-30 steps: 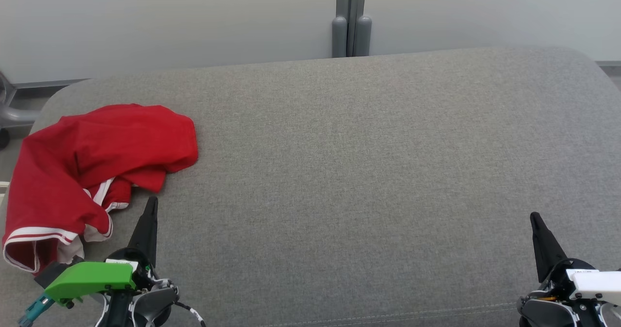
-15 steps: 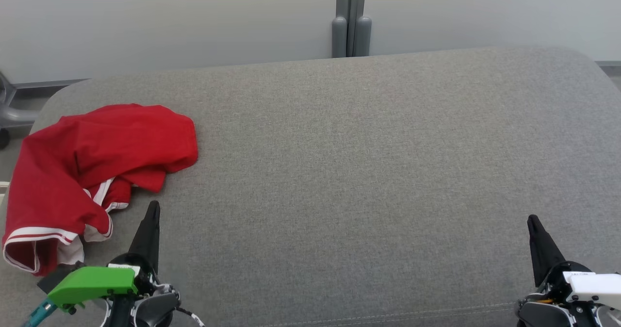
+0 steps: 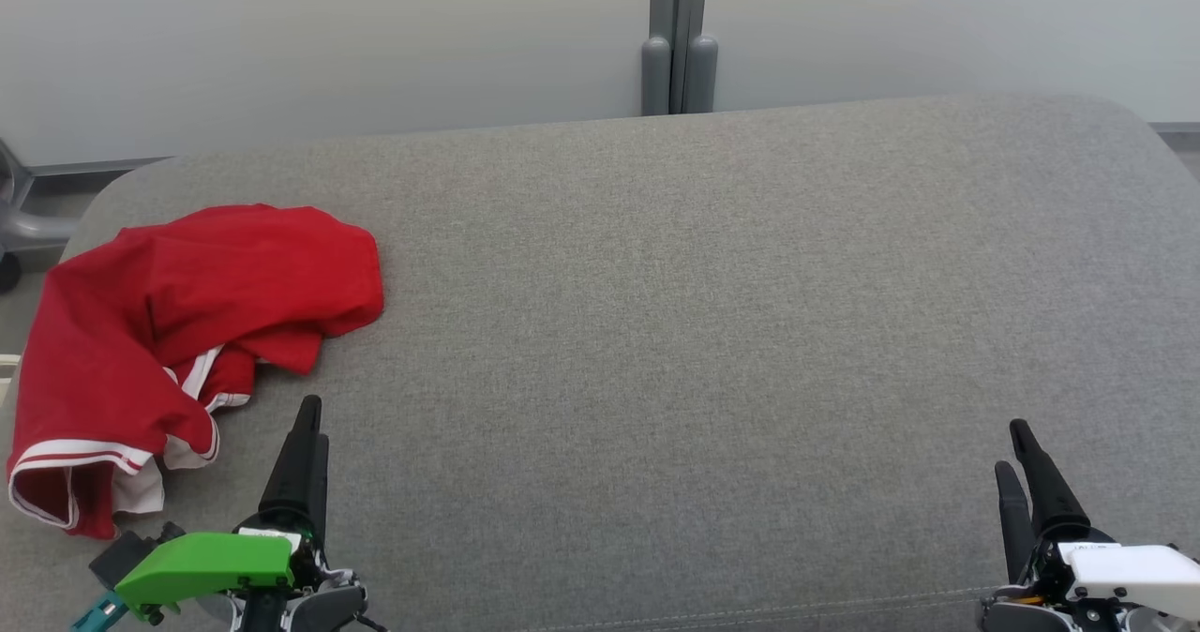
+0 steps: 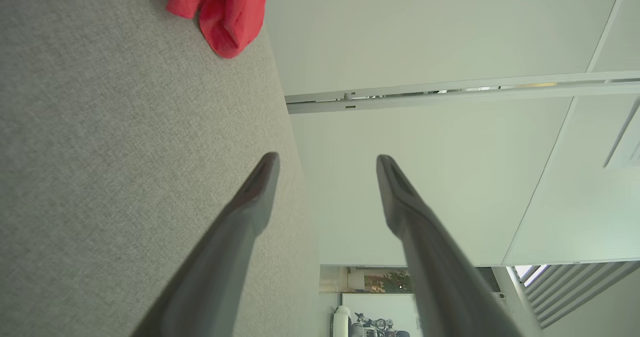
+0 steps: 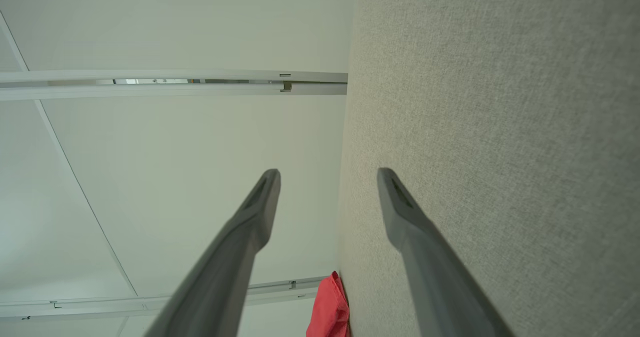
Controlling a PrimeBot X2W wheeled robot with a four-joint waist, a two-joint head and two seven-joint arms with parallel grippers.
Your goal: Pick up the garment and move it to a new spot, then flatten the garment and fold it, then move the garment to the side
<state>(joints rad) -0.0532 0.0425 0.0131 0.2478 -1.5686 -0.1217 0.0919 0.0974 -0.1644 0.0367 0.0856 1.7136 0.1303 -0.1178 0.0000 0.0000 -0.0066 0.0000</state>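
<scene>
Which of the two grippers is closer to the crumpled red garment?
The left gripper, with the green housing: it sits just beside the red white-trimmed garment, while the white-housed right gripper is far across the grey cushion.

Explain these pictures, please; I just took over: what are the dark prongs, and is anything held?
This is a two-armed robot. The wide picture is from its head, looking down on a grey padded surface. The prongs at lower left are its left gripper, at lower right its right gripper. The other two pictures come from wrist cameras looking along each gripper's fingers. A crumpled red garment lies at the surface's left end. Both grippers are open, holding nothing.
</scene>
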